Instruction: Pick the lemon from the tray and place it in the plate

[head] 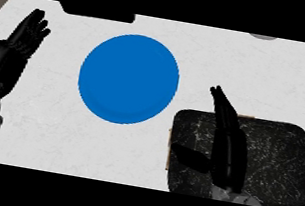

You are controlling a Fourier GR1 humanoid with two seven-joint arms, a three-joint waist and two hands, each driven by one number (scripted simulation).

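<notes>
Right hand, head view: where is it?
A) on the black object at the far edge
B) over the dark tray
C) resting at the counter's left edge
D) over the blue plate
B: the right hand lies over the dark tray, its fingers straight, and the blue plate sits apart to its left.

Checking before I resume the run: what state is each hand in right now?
Left hand: open, resting at the left, holding nothing.
Right hand: open over the tray, nothing seen in it.

Blue plate [128,78] beside black tray [282,152]
</notes>
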